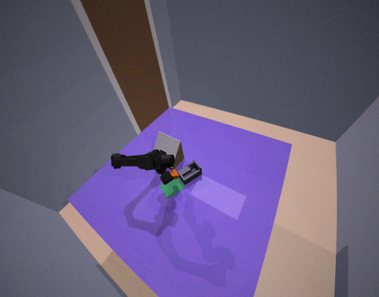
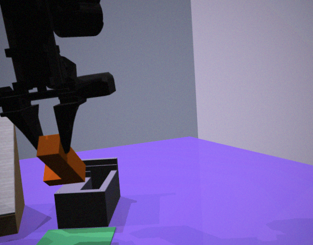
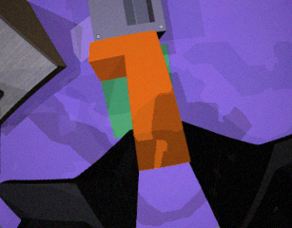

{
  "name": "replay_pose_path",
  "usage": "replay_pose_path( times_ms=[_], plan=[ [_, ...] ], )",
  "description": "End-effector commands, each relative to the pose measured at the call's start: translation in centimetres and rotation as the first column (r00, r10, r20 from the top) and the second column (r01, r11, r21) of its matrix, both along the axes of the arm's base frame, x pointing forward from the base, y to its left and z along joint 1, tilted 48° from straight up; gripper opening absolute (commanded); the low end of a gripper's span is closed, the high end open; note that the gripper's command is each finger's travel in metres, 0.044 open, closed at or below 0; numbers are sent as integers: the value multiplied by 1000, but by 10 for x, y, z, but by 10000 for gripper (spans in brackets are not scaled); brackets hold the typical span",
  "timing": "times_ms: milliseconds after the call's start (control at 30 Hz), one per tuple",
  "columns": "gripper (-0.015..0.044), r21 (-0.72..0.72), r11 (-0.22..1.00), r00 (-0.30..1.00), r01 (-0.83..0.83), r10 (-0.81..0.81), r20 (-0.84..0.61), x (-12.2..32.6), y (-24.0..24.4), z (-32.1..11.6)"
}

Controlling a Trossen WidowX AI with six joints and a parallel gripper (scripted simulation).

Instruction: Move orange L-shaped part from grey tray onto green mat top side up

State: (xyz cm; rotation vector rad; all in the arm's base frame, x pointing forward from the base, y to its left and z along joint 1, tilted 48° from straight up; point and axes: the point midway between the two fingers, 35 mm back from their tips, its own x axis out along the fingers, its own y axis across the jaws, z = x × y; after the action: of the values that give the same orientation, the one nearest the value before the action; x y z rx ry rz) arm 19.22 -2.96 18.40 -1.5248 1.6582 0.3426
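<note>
An orange L-shaped part [image 2: 59, 163] hangs in the air at the lower left of the exterior view, clear of its pocket and tilted, its upper end pinched between the two dark fingers [image 2: 64, 123] of the gripper [image 2: 52, 148] and its lower, L-shaped end dipping toward the grey tray [image 2: 82, 208]. The gripper is closed firmly on that upper end, its jaws held partly apart by the width of the part. In the wrist view the part [image 3: 146, 95] runs from the gripper at the bottom of the frame up the centre, its short foot turning left near the tray's [image 3: 104, 7] near edge; a strip of the green mat [image 3: 117, 110] shows beneath it.

The tray stands on the purple tabletop [image 2: 203, 184] just below and to the right of the part, its L-shaped pocket open and dark. The green mat [image 2: 77, 235] lies flat at the bottom left of the exterior frame, just beside the tray's front wall.

From the top view, the black arm [image 1: 141, 159] reaches in from the left of centre, the orange part [image 1: 174, 173] showing between the arm's end and the tray [image 1: 189, 172], with the mat [image 1: 172, 188] just below them. A wedge-shaped block [image 1: 170, 146] with a pale face stands behind the arm.
</note>
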Motion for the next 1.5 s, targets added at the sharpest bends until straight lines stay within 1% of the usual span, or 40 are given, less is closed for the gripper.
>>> replay_pose_path(
  times_ms=[0,1467],
  plan=[
    [0,-4,1000,1000,-5,5,-4,0,-1,0],
    [0,-4,1000,1000,-5,5,-4,0,-1,0]
  ],
)
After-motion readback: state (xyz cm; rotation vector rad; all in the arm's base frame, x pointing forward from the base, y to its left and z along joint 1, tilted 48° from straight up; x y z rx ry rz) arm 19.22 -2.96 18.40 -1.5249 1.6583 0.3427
